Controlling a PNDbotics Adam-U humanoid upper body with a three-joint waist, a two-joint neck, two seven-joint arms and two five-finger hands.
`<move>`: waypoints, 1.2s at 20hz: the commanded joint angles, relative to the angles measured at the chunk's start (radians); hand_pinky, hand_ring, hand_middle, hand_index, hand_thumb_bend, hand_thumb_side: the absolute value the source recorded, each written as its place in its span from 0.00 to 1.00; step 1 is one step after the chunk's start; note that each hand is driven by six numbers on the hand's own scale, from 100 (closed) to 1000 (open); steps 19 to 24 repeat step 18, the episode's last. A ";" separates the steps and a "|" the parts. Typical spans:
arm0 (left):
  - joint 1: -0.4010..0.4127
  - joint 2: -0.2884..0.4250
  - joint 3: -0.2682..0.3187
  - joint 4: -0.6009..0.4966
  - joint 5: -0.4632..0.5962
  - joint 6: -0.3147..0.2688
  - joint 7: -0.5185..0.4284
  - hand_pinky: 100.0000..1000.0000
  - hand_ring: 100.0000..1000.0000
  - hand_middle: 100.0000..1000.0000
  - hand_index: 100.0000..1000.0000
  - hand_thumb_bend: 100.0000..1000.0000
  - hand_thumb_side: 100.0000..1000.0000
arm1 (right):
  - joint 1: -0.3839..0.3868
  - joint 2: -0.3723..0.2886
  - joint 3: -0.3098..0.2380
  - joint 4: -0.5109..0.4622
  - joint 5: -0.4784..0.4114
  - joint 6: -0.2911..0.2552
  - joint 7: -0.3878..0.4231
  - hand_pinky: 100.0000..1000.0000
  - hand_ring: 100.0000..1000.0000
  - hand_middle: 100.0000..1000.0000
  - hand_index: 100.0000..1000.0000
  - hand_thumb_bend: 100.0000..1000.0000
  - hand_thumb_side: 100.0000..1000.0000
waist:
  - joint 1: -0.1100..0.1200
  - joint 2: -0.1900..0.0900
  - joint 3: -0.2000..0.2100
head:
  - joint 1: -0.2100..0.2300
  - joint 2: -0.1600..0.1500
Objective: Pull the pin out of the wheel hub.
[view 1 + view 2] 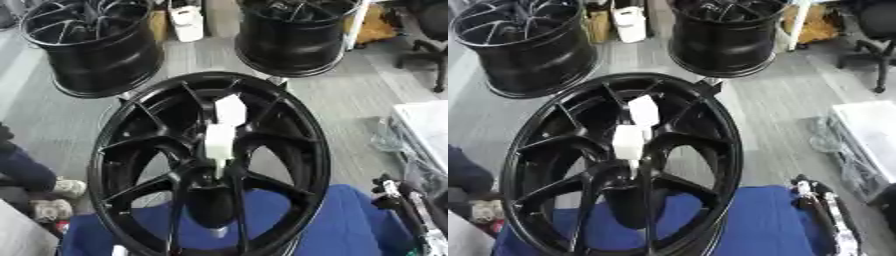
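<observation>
- While the black wheel hub (210, 165) stands tilted on a blue cloth (350, 225), two white pins (220, 141) sit in its centre, one above the other.
- Only the right hand (824, 210) shows, at the lower right edge; whether its fingers are apart or together, I cannot tell.
- Likely risk: a sideways pull could tip the propped hub or jam the pin.
</observation>
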 commanded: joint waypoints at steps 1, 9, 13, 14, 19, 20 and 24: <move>0.007 -0.079 0.057 -0.099 -0.031 0.024 0.016 0.69 0.59 0.58 0.69 0.41 0.60 | -0.011 -0.005 -0.009 -0.015 -0.007 0.003 -0.007 0.55 0.49 0.53 0.68 0.00 0.89 | -0.006 -0.005 0.005 | -0.007 -0.002; 0.038 -0.239 0.082 -0.152 -0.041 0.094 0.038 0.68 0.57 0.55 0.67 0.41 0.63 | -0.015 -0.003 -0.008 -0.016 -0.011 0.003 -0.008 0.55 0.49 0.53 0.68 0.00 0.89 | -0.016 0.001 0.010 | -0.008 -0.016; 0.038 -0.249 0.079 -0.147 -0.020 0.110 0.041 0.68 0.56 0.54 0.67 0.40 0.63 | -0.016 -0.002 -0.007 -0.015 -0.010 0.003 -0.006 0.55 0.49 0.53 0.68 0.00 0.89 | -0.016 -0.001 0.010 | -0.004 -0.015; 0.038 -0.248 0.079 -0.147 -0.015 0.111 0.042 0.68 0.56 0.54 0.67 0.40 0.63 | -0.016 -0.002 -0.007 -0.015 -0.010 0.002 -0.006 0.55 0.49 0.53 0.68 0.00 0.89 | -0.016 0.000 0.010 | -0.004 -0.016; 0.040 -0.255 0.072 -0.145 -0.006 0.121 0.041 0.68 0.55 0.53 0.66 0.40 0.64 | -0.018 -0.002 -0.007 -0.016 -0.011 0.002 -0.006 0.55 0.49 0.53 0.68 0.00 0.89 | -0.017 0.002 0.009 | 0.002 -0.010; 0.040 -0.255 0.072 -0.145 -0.006 0.121 0.041 0.68 0.55 0.53 0.66 0.40 0.64 | -0.018 -0.002 -0.007 -0.016 -0.011 0.002 -0.006 0.55 0.49 0.53 0.68 0.00 0.89 | -0.017 0.002 0.009 | 0.002 -0.010; 0.040 -0.255 0.072 -0.145 -0.006 0.121 0.041 0.68 0.55 0.53 0.66 0.40 0.64 | -0.018 -0.002 -0.007 -0.016 -0.011 0.002 -0.006 0.55 0.49 0.53 0.68 0.00 0.89 | -0.017 0.002 0.009 | 0.002 -0.010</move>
